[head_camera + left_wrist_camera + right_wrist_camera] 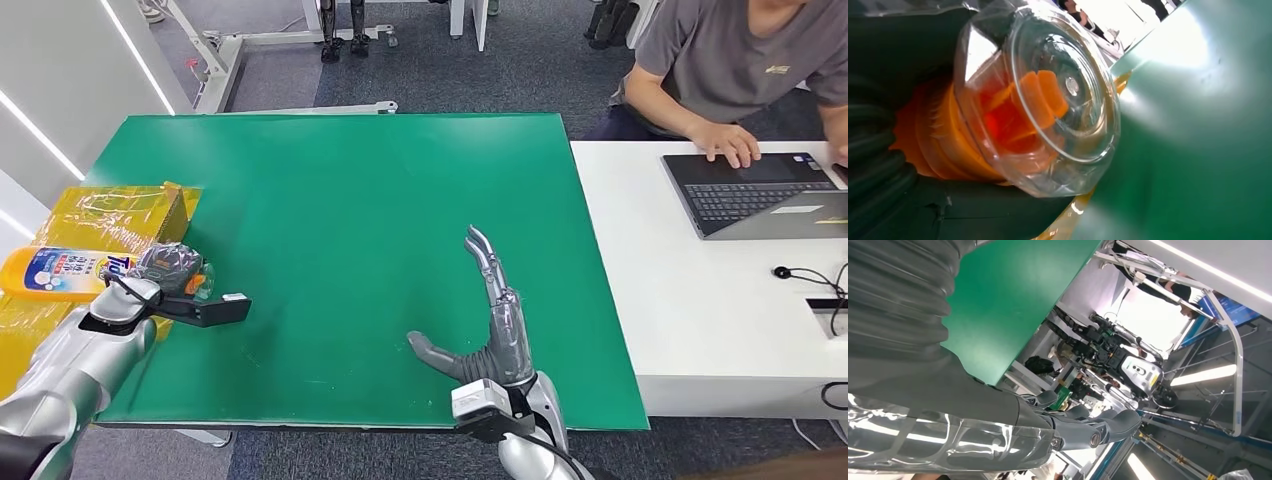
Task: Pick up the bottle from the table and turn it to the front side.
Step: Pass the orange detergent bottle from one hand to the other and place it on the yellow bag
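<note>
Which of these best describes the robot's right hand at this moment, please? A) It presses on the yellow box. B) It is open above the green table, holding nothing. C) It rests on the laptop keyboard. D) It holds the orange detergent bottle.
B: the right hand is open with fingers extended over the green table, holding nothing, while the left hand grips the orange detergent bottle at the table's left edge.
</note>
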Controlling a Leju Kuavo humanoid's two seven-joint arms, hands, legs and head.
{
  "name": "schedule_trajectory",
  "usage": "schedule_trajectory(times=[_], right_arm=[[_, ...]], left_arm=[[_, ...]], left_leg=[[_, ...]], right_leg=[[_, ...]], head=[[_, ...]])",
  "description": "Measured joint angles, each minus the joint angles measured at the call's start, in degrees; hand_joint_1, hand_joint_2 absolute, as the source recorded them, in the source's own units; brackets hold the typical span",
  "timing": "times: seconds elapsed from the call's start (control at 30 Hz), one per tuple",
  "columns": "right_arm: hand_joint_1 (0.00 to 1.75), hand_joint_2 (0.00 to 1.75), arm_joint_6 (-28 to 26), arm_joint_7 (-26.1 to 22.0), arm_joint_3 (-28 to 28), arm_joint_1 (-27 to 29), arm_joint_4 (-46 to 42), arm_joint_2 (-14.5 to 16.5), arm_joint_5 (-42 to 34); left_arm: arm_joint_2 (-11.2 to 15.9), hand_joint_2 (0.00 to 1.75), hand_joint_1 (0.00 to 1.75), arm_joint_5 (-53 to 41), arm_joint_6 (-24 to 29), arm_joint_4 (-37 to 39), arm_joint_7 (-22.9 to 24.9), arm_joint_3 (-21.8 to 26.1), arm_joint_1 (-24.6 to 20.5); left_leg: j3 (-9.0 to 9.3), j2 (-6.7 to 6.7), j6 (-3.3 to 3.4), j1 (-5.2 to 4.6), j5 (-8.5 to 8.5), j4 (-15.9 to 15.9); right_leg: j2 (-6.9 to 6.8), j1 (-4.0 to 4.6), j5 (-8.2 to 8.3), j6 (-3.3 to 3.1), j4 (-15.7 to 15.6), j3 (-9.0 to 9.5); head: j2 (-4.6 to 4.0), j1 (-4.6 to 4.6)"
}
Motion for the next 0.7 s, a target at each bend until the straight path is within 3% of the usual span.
schedule_trajectory(times=[0.03, 0.17, 0.53, 0.7], right_arm=[[0.0, 1.75, 0.01, 0.0, 0.0, -0.01, 0.07, 0.0, 0.0], [0.0, 1.75, 0.04, -0.02, 0.0, -0.01, 0.14, 0.0, 0.03], [0.0, 1.75, 1.8, 1.61, 0.0, 0.06, -0.33, 0.0, 1.96], [0.0, 1.75, 3.91, 2.08, -0.02, 0.07, -1.2, 0.02, 1.82]], left_arm=[[0.17, 1.75, 1.69, 0.06, 0.02, 0.09, -0.16, 0.0, 0.19], [0.42, 1.75, 0.0, 0.49, -0.34, 0.41, -0.43, 0.01, 0.55], [-0.28, 1.75, 0.0, 4.11, 0.33, 0.57, 0.05, 0.33, 1.32], [-0.29, 1.75, 0.0, 6.36, 4.19, 0.52, 0.19, 1.16, 1.71]], left_leg=[[0.0, 0.0, 0.0, 0.0, 0.0, 0.0], [-0.02, 0.0, 0.01, -0.02, 0.0, 0.0], [0.01, -0.01, 0.01, -0.02, 0.0, 0.0], [0.0, 0.0, 0.0, -0.01, 0.0, 0.0]], right_leg=[[0.0, 0.0, 0.0, 0.0, 0.0, 0.0], [-0.01, 0.0, -0.01, 0.01, -0.02, -0.01], [-0.02, -0.01, 0.0, 0.0, -0.02, 0.0], [-0.01, -0.01, 0.0, 0.0, 0.0, 0.0]], head=[[0.0, 0.0], [0.0, 0.01], [0.0, 0.01], [0.0, 0.01]])
